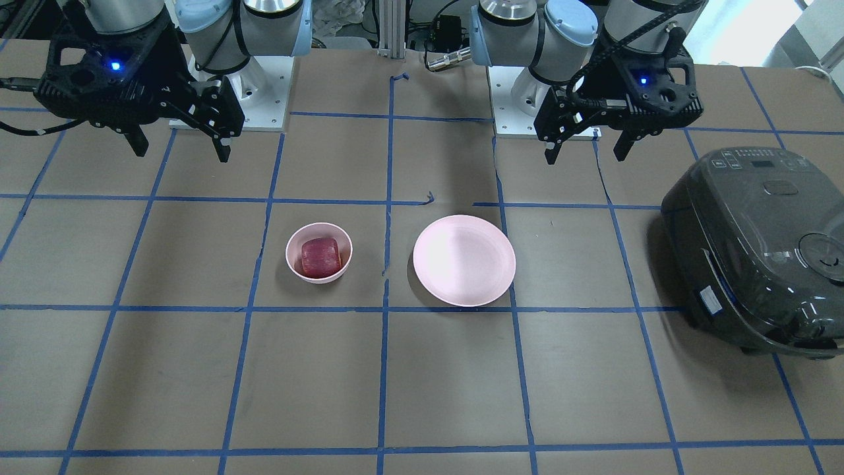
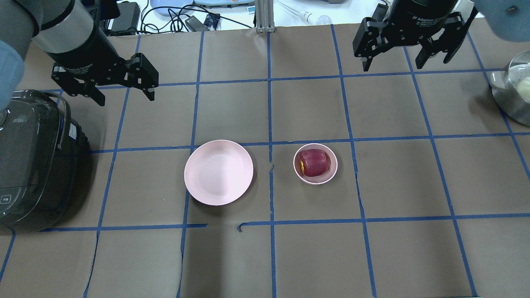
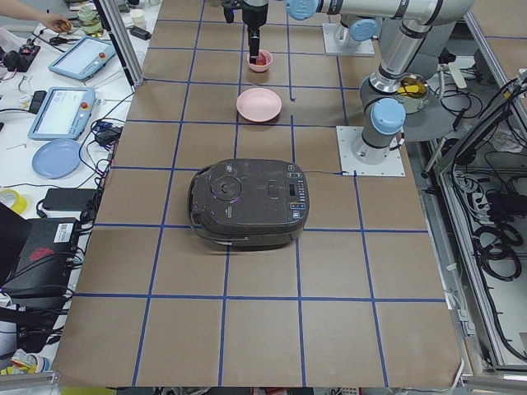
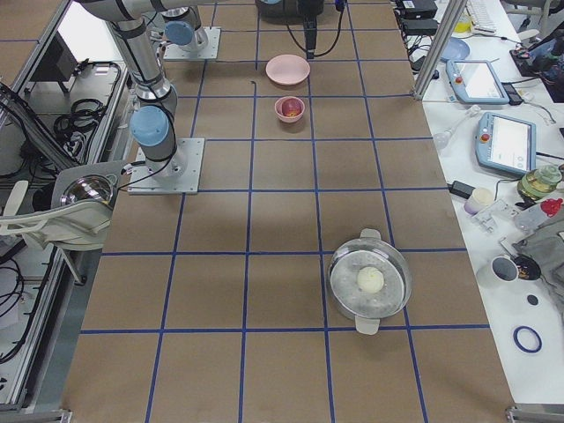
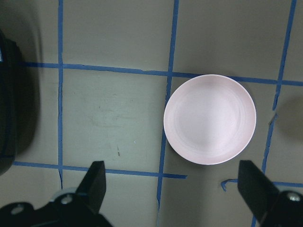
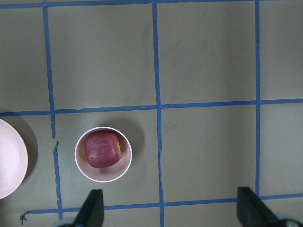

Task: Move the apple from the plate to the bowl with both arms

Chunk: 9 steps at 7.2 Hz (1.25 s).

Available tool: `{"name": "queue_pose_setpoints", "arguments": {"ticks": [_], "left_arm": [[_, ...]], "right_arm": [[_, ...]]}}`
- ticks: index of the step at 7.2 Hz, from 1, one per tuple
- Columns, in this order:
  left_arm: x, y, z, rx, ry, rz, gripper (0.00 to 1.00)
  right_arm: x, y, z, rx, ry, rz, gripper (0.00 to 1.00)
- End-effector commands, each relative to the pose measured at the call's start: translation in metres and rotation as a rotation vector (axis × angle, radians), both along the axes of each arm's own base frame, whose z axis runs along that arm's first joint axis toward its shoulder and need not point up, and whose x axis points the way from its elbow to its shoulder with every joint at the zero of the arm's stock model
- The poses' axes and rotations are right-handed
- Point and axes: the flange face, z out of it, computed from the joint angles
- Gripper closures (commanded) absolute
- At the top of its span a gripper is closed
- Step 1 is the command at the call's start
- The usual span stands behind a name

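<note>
The dark red apple (image 1: 321, 256) sits inside the small pink bowl (image 1: 290, 254); it also shows in the overhead view (image 2: 313, 162) and the right wrist view (image 6: 102, 149). The wide pink plate (image 1: 464, 260) lies bare beside the bowl and shows in the left wrist view (image 5: 209, 119). My left gripper (image 2: 126, 98) is open and holds nothing, raised high to the left of the plate. My right gripper (image 2: 393, 67) is open and holds nothing, raised to the right of the bowl (image 2: 332, 169).
A black rice cooker (image 2: 33, 161) stands at the table's left end, close to the left arm. A steel pot (image 2: 511, 93) with a pale ball in it stands at the right edge. Blue tape lines grid the brown table.
</note>
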Motion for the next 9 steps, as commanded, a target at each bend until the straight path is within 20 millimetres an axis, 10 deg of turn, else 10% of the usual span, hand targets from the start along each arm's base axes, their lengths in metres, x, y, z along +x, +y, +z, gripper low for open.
{"name": "queue_pose_setpoints", "arguments": {"ticks": [1,9], "left_arm": [[-0.0014,-0.0017,-0.0014,0.0,0.008,-0.004,0.0],[-0.0052,-0.0083,-0.0033,-0.008,0.018,-0.002,0.0]], "right_arm": [[0.0036,0.0013,0.0002,0.0,-0.002,0.007,0.0],[0.0035,-0.0025,0.0001,-0.017,0.0,0.005,0.0]]}}
